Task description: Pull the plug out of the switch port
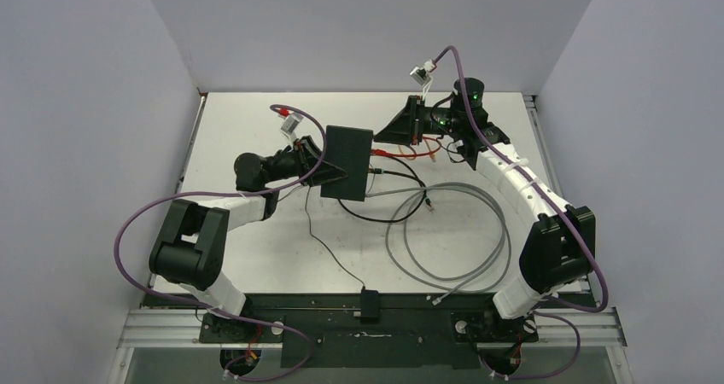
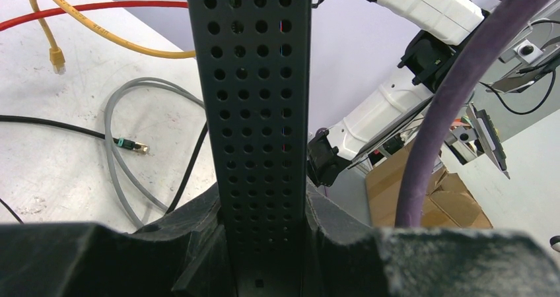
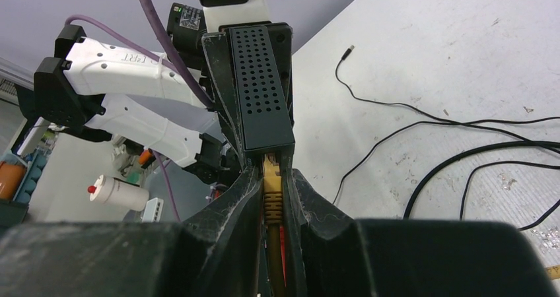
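The switch (image 1: 346, 162), a flat matte-black box, is at the table's middle. My left gripper (image 1: 321, 165) is shut on its left edge; in the left wrist view the switch's perforated side (image 2: 254, 112) stands clamped between the jaws of the left gripper (image 2: 264, 244). My right gripper (image 1: 382, 138) reaches in from the right. In the right wrist view the right gripper (image 3: 272, 191) is shut on a yellow plug (image 3: 272, 188). The plug's tip meets the port edge of the switch (image 3: 261, 86). I cannot tell how deep the tip sits.
A grey cable coil (image 1: 444, 230) lies right of the switch, with red and yellow cables (image 1: 408, 154) behind it. A small black block (image 1: 370, 303) with a thin black wire sits at the near edge. Loose yellow (image 2: 56, 58) and grey-cable (image 2: 129, 144) plugs lie on the table.
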### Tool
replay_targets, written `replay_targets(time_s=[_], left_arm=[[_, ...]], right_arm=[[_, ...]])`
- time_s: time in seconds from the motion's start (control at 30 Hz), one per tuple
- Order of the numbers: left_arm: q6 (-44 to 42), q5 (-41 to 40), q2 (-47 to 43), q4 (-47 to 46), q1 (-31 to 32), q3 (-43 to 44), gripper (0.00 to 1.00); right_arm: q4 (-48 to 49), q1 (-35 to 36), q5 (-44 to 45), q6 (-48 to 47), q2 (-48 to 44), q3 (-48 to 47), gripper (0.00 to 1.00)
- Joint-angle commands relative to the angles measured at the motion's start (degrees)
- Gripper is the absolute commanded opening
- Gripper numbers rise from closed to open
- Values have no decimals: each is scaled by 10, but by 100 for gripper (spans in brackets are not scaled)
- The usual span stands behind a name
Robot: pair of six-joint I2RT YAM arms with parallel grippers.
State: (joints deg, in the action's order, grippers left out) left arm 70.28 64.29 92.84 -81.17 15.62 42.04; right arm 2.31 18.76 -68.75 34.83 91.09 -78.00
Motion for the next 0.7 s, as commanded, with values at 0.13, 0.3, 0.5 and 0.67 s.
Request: replay_targets(time_s=[0.13,0.3,0.5,0.67], left_arm=[[-6,-36,-28,-100,-10,14,0],[-15,-44,-38,-96,-19,7,0],[-24,-47,-47,-87,-25,-1,0],[-33,-49,-52,-73,-29,-3,0]], right_arm=[[-21,-8,19,-42,-3,-7,5],[-21,-18,8,-44,-7,-3,5],[-38,-26,7,-45,-14,4,5],[-40,-28,5,-45,-17,5,5]])
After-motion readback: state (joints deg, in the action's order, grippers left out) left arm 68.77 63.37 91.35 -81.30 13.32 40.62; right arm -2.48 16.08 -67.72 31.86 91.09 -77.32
